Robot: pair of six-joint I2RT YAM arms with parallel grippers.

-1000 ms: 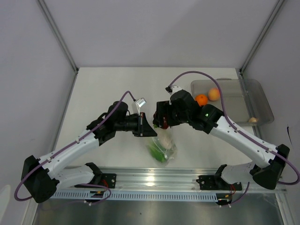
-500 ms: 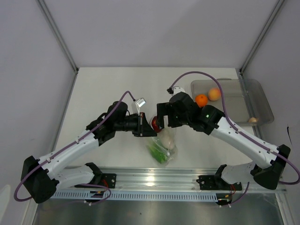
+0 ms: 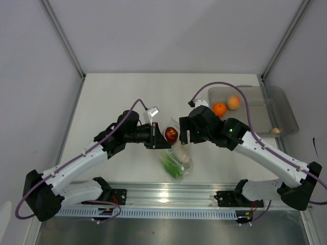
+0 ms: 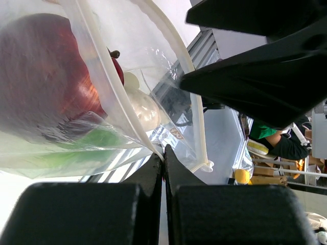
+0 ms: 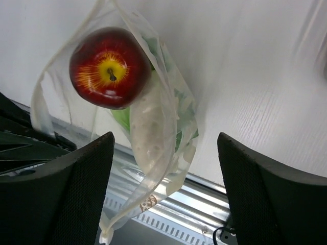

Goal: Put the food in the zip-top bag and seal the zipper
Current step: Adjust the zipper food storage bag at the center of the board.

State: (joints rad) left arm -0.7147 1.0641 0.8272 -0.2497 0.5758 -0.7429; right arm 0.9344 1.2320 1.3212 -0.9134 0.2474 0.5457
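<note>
My left tool (image 4: pixel 163 153) pinches bag (image 5: pixel 48 97) rim; right tool (image 5: pixel 163 153) spread, empty. Red fruit (image 5: pixel 110 69), radish (image 5: pixel 150 138), cabbage (image 3: pixel 171 166) in. Orange (image 3: pixel 219 108), peach (image 3: pixel 233 102), beige piece (image 3: pixel 276 130), zipper (image 4: pixel 110 87) pending.

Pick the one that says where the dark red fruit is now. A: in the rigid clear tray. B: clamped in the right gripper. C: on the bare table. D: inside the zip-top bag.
D: the right wrist view shows the dark red fruit inside the zip-top bag, above the white radish.
</note>
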